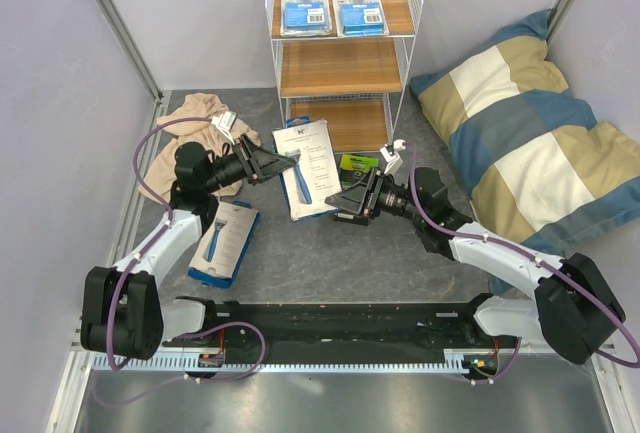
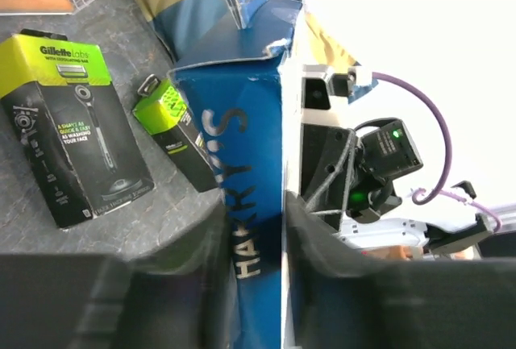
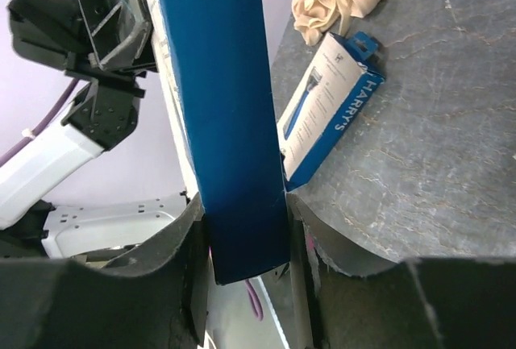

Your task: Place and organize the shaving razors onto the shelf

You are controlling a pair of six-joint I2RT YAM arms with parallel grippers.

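Observation:
A large white razor pack (image 1: 312, 158) with a blue side hangs above the floor between both arms. My left gripper (image 1: 283, 164) is opening on its upper left edge; in the left wrist view the blue side (image 2: 242, 123) sits between the fingers of that gripper (image 2: 250, 236). My right gripper (image 1: 335, 201) is shut on the lower right corner, the blue side (image 3: 226, 83) filling that gripper (image 3: 246, 228). A second white pack (image 1: 222, 243) lies flat on the floor. Two black-and-green boxes (image 2: 68, 123) (image 2: 173, 127) lie before the shelf (image 1: 340, 68). Two blister cards (image 1: 305, 6) (image 1: 358, 6) lie on its top board.
A crumpled beige cloth (image 1: 195, 133) lies on the floor to the left, behind the left arm. A large striped pillow (image 1: 530, 123) fills the right side beside the shelf. The shelf's middle and bottom boards are bare.

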